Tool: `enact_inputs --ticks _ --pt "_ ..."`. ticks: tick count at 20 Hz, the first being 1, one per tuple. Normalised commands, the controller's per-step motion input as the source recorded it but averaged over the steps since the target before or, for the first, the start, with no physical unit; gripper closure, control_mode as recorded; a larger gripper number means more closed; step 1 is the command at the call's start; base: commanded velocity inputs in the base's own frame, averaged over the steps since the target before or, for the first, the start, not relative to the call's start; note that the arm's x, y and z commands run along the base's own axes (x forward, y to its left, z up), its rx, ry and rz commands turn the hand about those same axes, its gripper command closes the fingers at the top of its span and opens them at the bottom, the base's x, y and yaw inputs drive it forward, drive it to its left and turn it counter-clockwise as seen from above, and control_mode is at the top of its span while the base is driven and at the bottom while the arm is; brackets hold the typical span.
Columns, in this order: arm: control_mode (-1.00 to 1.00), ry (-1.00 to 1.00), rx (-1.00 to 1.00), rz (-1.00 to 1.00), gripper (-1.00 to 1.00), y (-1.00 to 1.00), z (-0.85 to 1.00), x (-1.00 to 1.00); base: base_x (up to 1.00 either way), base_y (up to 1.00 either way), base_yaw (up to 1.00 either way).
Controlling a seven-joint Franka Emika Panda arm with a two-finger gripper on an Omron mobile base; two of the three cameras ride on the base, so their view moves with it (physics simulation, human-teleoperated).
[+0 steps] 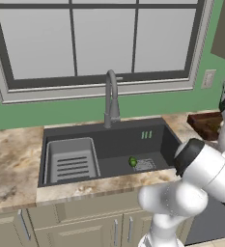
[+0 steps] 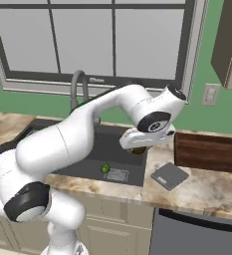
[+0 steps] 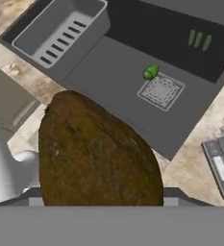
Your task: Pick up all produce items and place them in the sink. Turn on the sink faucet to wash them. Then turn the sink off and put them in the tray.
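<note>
**Now carrying the brown one over the sink edge**

Left base view first: the bright green produce item (image 1: 132, 162) is sitting on the floor of the sink (image 1: 119, 144), just beside the drain grate (image 1: 145, 165); the sink faucet (image 1: 112, 99) is standing behind it and the tray (image 1: 206, 124) is waiting on the counter to the right.

Right base view: the gripper (image 2: 139, 149) is hovering over the sink's right rim, near the flat grey square (image 2: 170, 175); something dark is showing under the hand.

Hand view: the dark brown produce item (image 3: 96, 153) is looming large between the jaws, so the gripper is grasping it; a release this close to the rim is risking a bounce onto the counter, and a landing on the green one could send it rolling. No readable writing or brand is showing anywhere.
</note>
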Motion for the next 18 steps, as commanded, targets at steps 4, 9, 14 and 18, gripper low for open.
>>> enact_inputs --ticks 4,9,14,18 --pt "-1.0 0.25 -0.03 0.0 1.0 1.0 0.0 0.62 0.0 0.0 0.0" --pt "-1.0 0.33 -0.03 -0.03 1.0 0.73 0.0 0.76 0.0 0.0 0.0" --pt "-1.0 0.33 0.0 -0.04 1.0 0.18 -0.11 0.88 0.0 0.0 0.0" --pt "-1.0 0.21 0.0 -0.03 1.0 0.0 -0.52 0.53 0.0 0.0 0.0"
